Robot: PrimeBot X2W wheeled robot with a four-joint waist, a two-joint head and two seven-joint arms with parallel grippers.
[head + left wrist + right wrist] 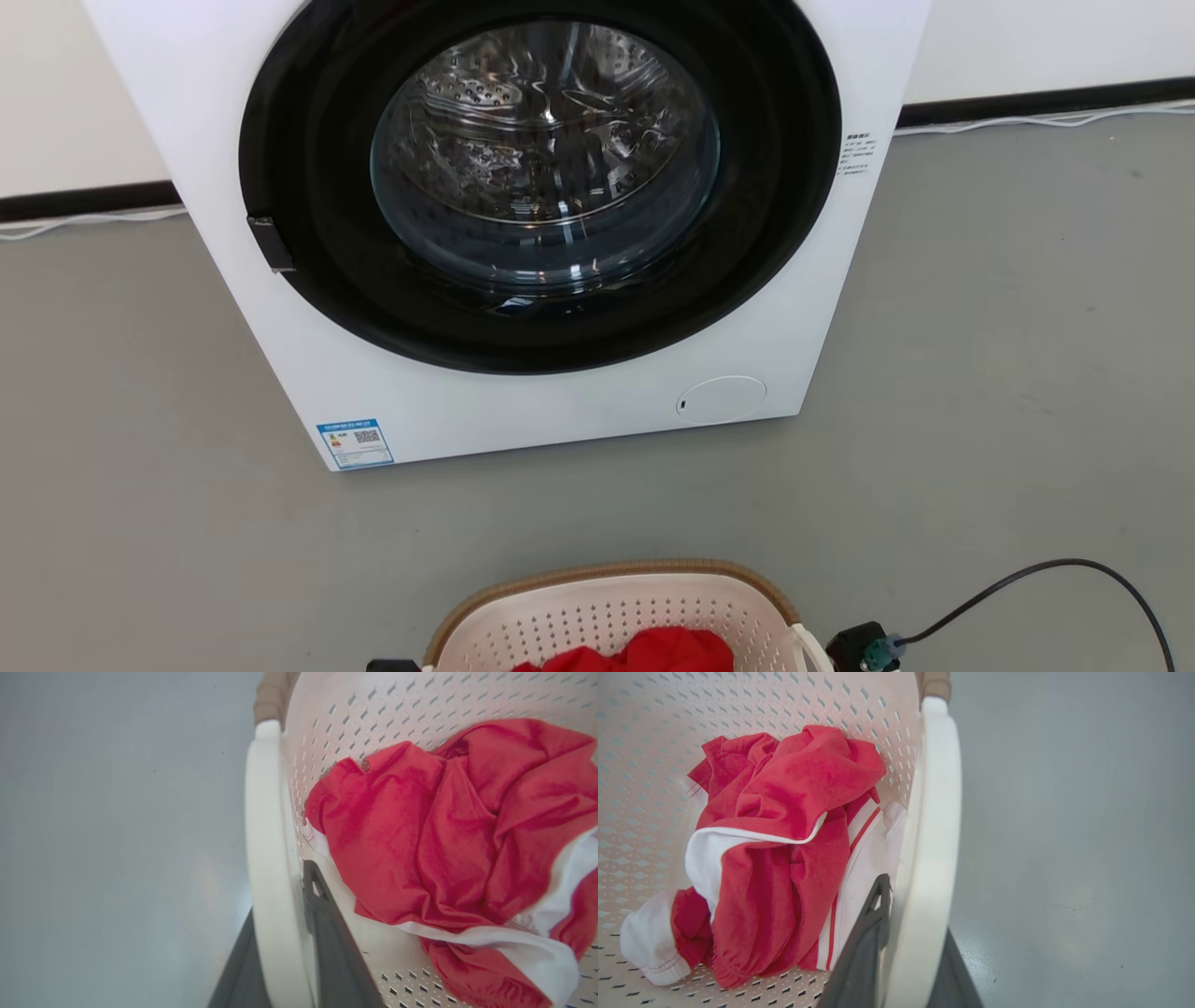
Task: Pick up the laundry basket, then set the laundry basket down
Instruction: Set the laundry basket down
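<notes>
Low centre in head view: laundry basket point(607, 611), near washer point(523, 411), w/ red clothes point(653, 651) inside; left tool point(280, 891) pinched tight on its handle point(264, 812), right tool point(915, 905) likewise, opp. side, both straddling.

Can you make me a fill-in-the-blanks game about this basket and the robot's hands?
1. The crumpled clothes in the laundry basket are white and ___.
2. The white machine beyond the basket is for ___ clothes.
3. The left gripper and the right gripper each clamp a white loop ___ of the basket.
Missing words: red; washing; handle.
</notes>
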